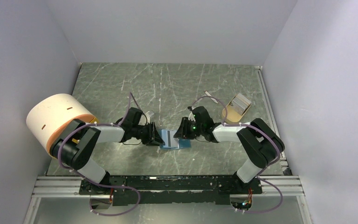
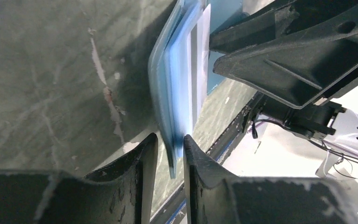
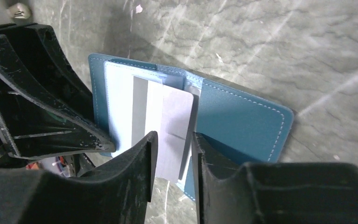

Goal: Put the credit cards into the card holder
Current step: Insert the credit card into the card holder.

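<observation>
Teal-blue folding card holder (image 1: 172,140) is seen lying open on dark marbled table (image 1: 121,88) from top. White grey-striped card (image 3: 168,112), partly slotted, is shown face-on by right wrist; right gripper (image 3: 173,144) is slightly parted, empty. Holder edge is straddled by left gripper (image 2: 170,149); grip cannot be told.

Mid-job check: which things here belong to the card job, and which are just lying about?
Job: card holder; card, partly in its slot.
Lying about: tan tray; white-and-orange drum.
</observation>
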{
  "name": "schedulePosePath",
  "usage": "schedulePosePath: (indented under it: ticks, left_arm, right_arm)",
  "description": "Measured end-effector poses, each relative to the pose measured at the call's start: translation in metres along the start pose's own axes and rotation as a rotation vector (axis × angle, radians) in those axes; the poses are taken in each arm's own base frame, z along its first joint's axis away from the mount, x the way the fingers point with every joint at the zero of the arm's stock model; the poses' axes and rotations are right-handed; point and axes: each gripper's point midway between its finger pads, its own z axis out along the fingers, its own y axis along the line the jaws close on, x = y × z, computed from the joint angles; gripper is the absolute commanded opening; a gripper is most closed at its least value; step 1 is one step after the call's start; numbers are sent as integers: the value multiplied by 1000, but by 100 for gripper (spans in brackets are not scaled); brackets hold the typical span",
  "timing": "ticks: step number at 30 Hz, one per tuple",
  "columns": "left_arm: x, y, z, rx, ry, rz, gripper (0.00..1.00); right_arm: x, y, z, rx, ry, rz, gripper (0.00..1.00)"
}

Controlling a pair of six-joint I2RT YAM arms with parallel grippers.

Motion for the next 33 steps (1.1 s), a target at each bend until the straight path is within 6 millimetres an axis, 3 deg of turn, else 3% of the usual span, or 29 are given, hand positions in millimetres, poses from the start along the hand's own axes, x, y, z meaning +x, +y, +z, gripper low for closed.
schedulePosePath:
  ticks: [7, 17, 26, 33]
  left_arm:
    - [2, -10, -2, 56, 1, -5, 29]
    - [1, -17, -3, 91, -9, 8, 15]
    - [1, -19, -4, 103, -6, 13, 17]
    - [2, -19, -4, 102, -5, 15, 26]
  right_arm:
    - [-1, -3, -13, 42, -27, -3, 37]
    - [3, 3, -6, -23, -23, 42, 37]
    - [7, 20, -2, -129, -16, 88, 36]
    - [10, 22, -2, -137, -13, 87, 26]
